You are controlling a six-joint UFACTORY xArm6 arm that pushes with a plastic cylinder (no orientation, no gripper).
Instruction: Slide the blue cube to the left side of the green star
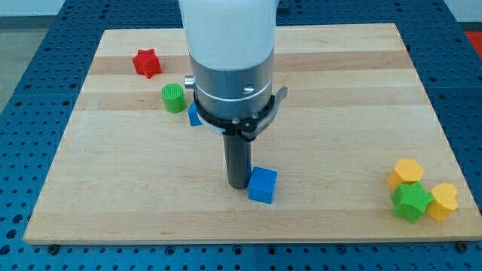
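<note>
Resting on the light wooden worktop (135, 196), my tip (237, 184) sits just beside the small blue plastic cube (262, 184), on the cube's left in the view, touching or nearly touching it; can't tell which. No fingers on this arm, only the dark rod under the white and grey arm body (230, 56), so there's nothing to be apart or together. Blue cube lies a little below the worktop's middle, toward the bottom edge. Green plastic star (410, 202) is well apart from it, near the bottom right corner. Yellow plastic hexagon block (407, 172) touches the star from above; yellow plastic heart-shaped block (443, 200) sits against its right side. The three form a tight cluster. Red plastic star (147, 63) is near the top left corner. Green ribbed plastic cylinder (174, 98) lies below and right of the red star, apart from it. Second blue block (194, 115), just right of the green cylinder, is mostly hidden behind the arm body; shape can't be made out. Blue perforated surface (30, 53) surrounds the worktop on all sides.
</note>
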